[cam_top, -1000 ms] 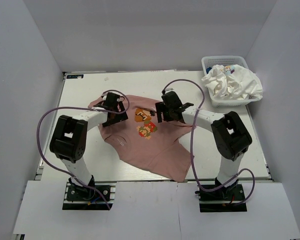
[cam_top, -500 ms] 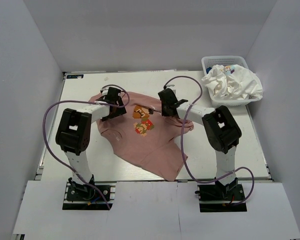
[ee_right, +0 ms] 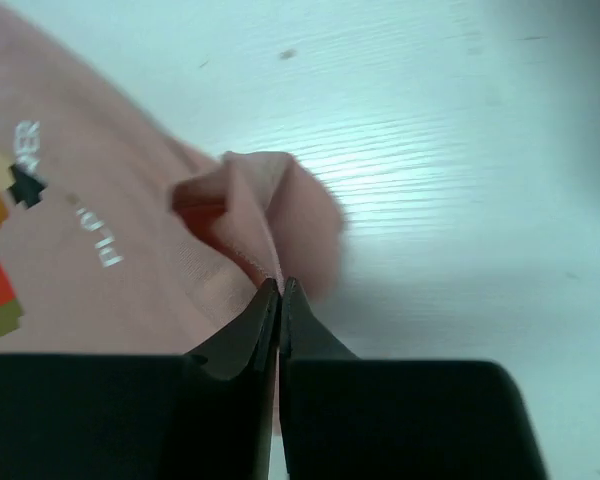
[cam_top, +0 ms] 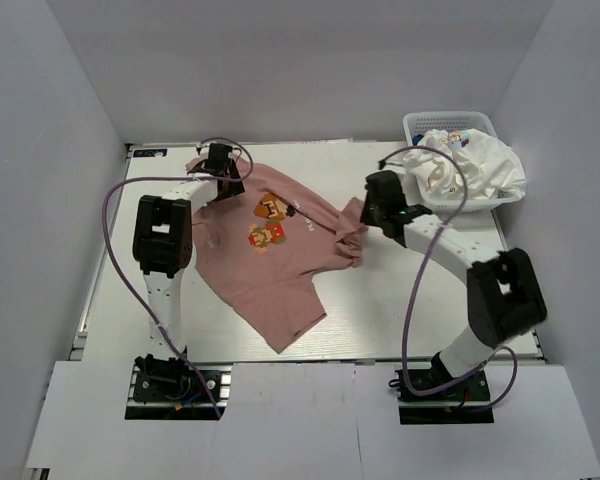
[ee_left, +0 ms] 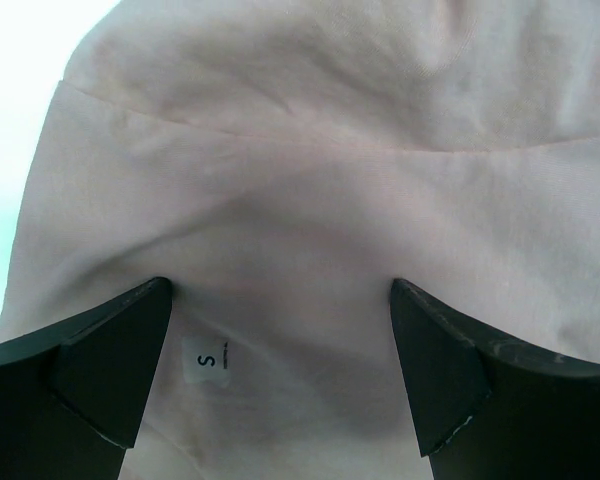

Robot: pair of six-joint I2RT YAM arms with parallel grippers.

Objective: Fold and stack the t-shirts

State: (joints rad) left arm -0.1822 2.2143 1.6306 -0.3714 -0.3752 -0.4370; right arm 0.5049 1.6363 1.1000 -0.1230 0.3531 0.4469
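— Listing your stock now. Item one?

— Pink t-shirt (cam_top: 280,270). Spread loosely on the table (cam_top: 430,290), near its middle, with the print (cam_top: 265,222) facing up. Creased and bunched along its right edge.

— Item two?

— White t-shirt (cam_top: 480,170). Crumpled in the basket (cam_top: 450,118) at the table's far right corner and spilling over the rim. Well apart from the pink one.

— And your claws?

— My left claw (ee_left: 280,290): jaws spread wide, nothing between them, poised over pink cloth at the shirt's far left end. A size label (ee_left: 205,362) marked S lies just beside my left finger. My right claw (ee_right: 278,288): jaws pinched tight on a raised fold of pink cloth at the shirt's right edge. It may be a sleeve, but my wrist view is too blurred for me to say. Bare table lies just past the fold.
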